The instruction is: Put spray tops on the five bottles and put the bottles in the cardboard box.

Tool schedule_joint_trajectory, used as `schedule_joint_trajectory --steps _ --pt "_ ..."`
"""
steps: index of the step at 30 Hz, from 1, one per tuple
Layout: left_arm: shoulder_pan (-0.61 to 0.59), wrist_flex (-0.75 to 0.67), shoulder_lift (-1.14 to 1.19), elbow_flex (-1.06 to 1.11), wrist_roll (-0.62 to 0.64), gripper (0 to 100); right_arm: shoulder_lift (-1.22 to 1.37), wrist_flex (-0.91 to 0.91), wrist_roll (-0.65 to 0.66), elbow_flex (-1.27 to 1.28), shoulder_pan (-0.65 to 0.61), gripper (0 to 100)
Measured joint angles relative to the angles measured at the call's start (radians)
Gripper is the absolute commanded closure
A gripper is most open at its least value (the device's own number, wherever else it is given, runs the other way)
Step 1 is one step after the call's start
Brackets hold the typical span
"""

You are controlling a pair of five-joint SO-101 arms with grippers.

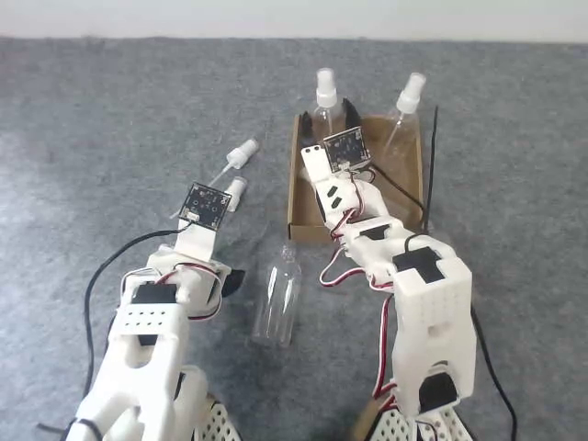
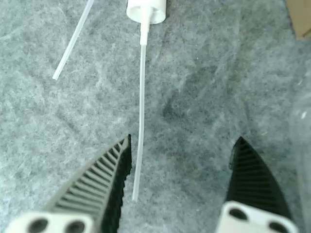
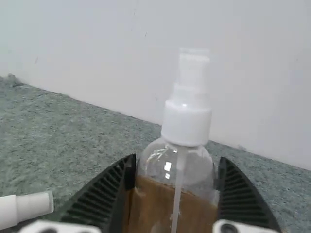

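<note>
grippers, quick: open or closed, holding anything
left gripper: jaws open, empty, above the tube of a spray top on the carpet.
right gripper: at the capped bottle in the cardboard box; grip cannot be told.

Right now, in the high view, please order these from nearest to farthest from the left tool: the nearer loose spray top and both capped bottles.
From the left tool:
1. Loose spray top, right beside it.
2. Left capped bottle, in the cardboard box, far-left corner.
3. Right capped bottle, far-right corner.
</note>
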Motion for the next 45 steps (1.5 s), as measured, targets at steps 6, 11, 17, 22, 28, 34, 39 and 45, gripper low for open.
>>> schedule_joint_trajectory --steps 6,11,17,22,28,34,39,45 --pt "0.0 0.0 0.0 0.0 0.0 69 0.0 0.0 0.0 0.0 0.0 70.1" --pt "0.0 0.0 0.0 0.0 0.0 69 0.0 0.0 0.0 0.0 0.0 70.1" --pt "0.0 0.0 0.0 0.0 0.0 69 -0.114 0.0 0.0 0.072 0.0 70.2" --pt "0.0 0.0 0.0 0.0 0.0 69 -0.282 0.107 0.0 0.137 0.0 70.2" --pt "0.0 0.0 0.0 0.0 0.0 69 -0.508 0.367 0.0 0.141 -0.006 70.2" --pt "0.0 0.0 0.0 0.0 0.0 69 -0.776 0.749 0.0 0.141 -0.074 70.2" --pt "0.0 0.0 0.0 0.0 0.0 69 -0.997 1.123 0.0 0.141 -0.132 70.2" --pt "0.0 0.0 0.0 0.0 0.0 69 -1.158 1.496 0.0 0.143 -0.14 70.2"
